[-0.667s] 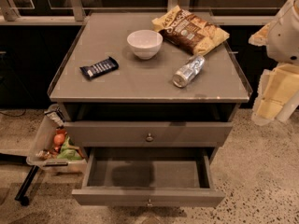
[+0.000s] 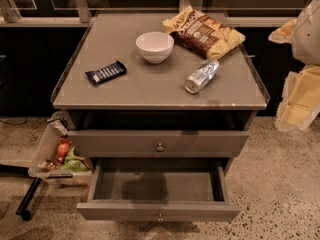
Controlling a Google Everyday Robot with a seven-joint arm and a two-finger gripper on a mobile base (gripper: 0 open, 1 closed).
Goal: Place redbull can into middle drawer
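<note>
The redbull can lies on its side on the right part of the grey cabinet top, in front of a chip bag. The middle drawer is pulled open at the bottom of the cabinet and is empty inside; its knob shows on the front. The knobbed drawer front above it is shut. My gripper hangs at the right edge of the view, beside the cabinet's right side, apart from the can and higher than the top.
A white bowl, a yellow-brown chip bag and a dark blue candy bar lie on the top. A clear bin with snacks hangs on the cabinet's left side. Speckled floor lies around.
</note>
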